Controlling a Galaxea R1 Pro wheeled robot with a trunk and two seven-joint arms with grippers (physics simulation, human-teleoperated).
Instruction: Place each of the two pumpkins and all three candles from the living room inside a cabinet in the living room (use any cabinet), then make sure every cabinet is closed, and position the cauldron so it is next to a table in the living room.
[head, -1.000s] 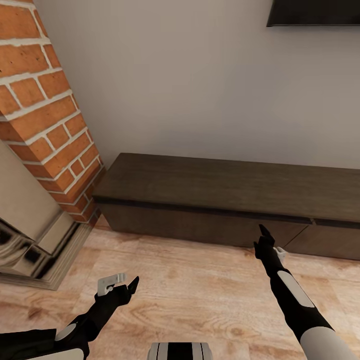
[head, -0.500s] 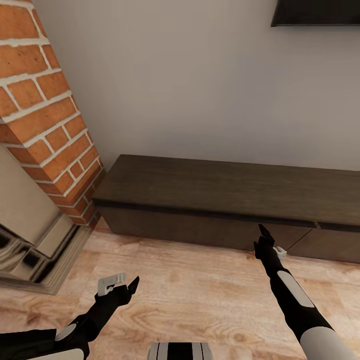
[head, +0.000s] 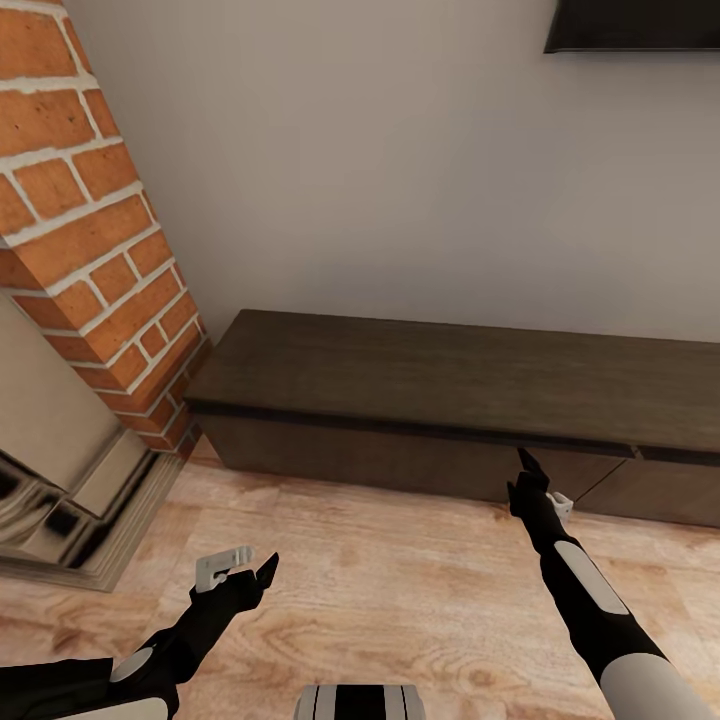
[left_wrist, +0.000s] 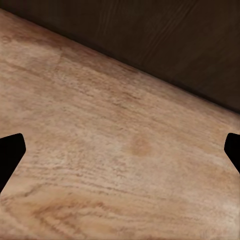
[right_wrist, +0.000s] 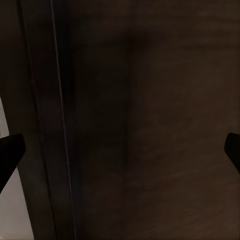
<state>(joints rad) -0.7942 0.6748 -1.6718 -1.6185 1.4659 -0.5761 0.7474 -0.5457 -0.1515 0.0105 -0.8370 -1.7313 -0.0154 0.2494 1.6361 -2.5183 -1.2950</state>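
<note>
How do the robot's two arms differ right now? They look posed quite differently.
The right tool is stretched forward, close to the dark cabinet front, and its wrist camera sees dark wood. The left tool hangs back, low over the wooden floor, and its wrist camera sees mostly floorboards with the cabinet's base beyond. Both tools are open, and neither holds anything.

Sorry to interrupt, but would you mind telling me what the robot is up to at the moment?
It faces the low dark cabinet beside the brick fireplace. The right end effector is raised, open, just in front of a drawer front, though contact can't be confirmed. The left end effector hangs open over the wooden floor, holding nothing.
</note>
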